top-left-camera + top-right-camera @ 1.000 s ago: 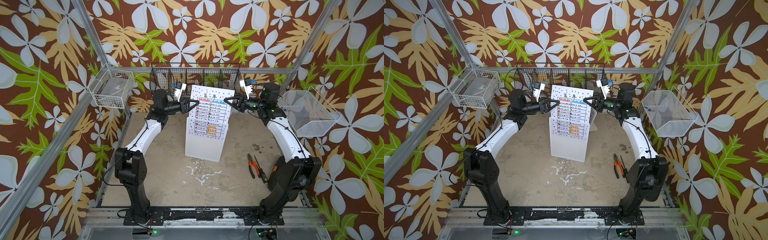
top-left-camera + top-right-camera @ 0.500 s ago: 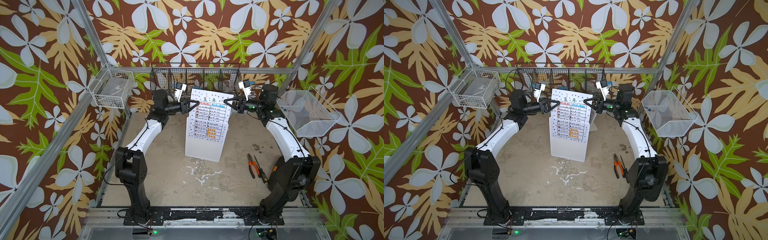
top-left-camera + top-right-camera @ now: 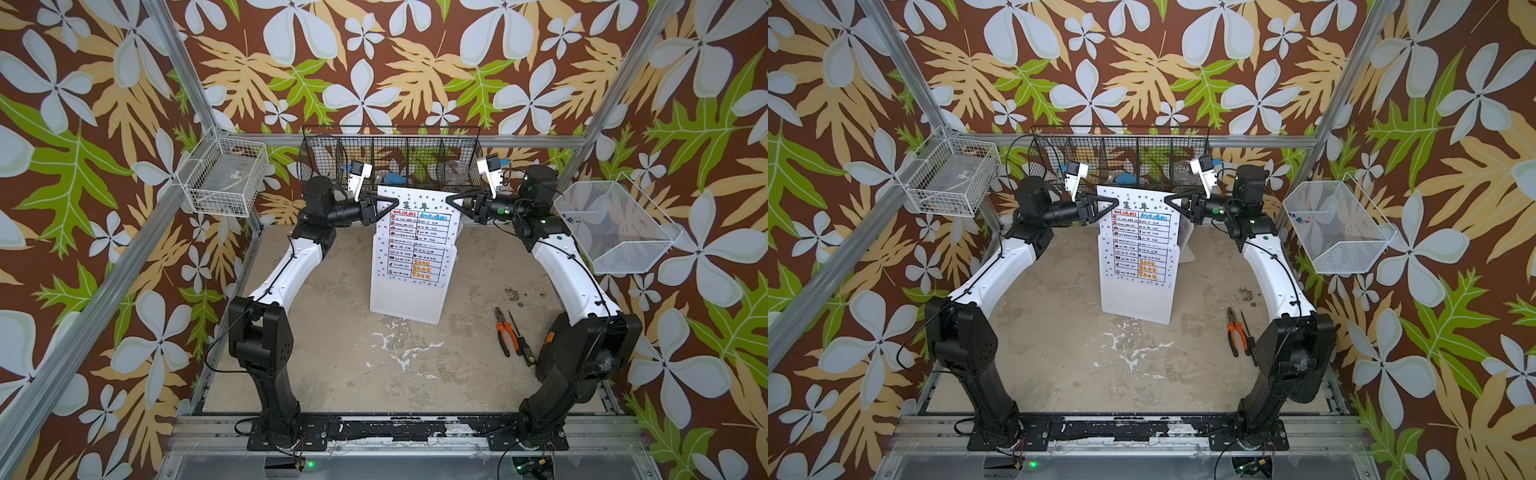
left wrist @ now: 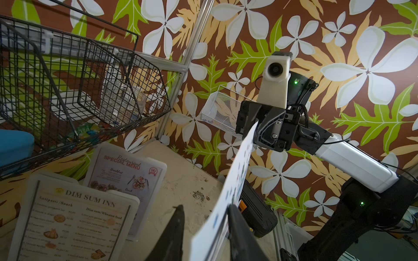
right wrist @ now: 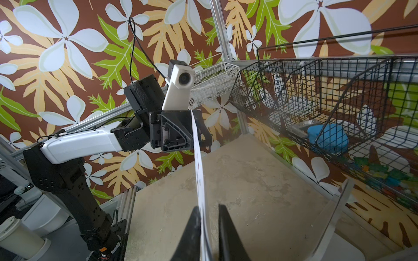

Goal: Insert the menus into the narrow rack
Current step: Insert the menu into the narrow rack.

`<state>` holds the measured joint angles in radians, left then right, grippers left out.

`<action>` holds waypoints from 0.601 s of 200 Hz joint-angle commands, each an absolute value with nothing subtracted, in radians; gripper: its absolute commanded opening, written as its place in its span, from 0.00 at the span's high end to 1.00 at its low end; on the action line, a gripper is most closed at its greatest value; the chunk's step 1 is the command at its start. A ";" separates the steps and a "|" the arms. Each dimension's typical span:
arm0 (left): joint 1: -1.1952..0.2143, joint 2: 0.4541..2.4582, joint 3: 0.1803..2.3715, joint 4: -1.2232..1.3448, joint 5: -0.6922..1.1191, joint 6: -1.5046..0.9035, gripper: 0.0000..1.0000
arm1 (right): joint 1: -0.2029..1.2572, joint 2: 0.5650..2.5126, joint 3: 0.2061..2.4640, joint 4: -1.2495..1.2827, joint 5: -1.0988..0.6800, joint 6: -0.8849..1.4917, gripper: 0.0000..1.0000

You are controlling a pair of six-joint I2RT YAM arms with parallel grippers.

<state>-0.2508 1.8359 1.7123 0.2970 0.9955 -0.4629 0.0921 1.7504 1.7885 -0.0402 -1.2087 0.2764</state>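
The large white dotted-border menu (image 3: 417,232) (image 3: 1140,232) stands upright in the front slot of the white rack (image 3: 405,299) (image 3: 1136,299). My left gripper (image 3: 395,202) (image 3: 1116,203) is at its upper left corner and my right gripper (image 3: 449,202) (image 3: 1168,203) at its upper right. In the left wrist view the sheet (image 4: 235,171) leans on one finger of the open left gripper (image 4: 206,206). The right gripper (image 5: 209,206) straddles the sheet (image 5: 199,162), narrowly open. The "DIM SUM INN" menu (image 4: 74,221) and "SPECIAL MENU" (image 4: 126,171) stand in the rear slots.
A black wire basket (image 3: 390,162) hangs on the back wall just behind both grippers. A white wire basket (image 3: 224,178) hangs on the left and a mesh one (image 3: 615,224) on the right. Orange pliers (image 3: 505,332) and a screwdriver (image 3: 521,345) lie by the right arm's base.
The white menu has sunk lower into the rack's front slot. Both grippers have kept their height at its top corners.
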 commanded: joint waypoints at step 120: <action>-0.250 1.807 1.626 0.331 0.987 -0.445 0.60 | 0.095 1.714 1.689 0.010 -1.222 0.281 0.86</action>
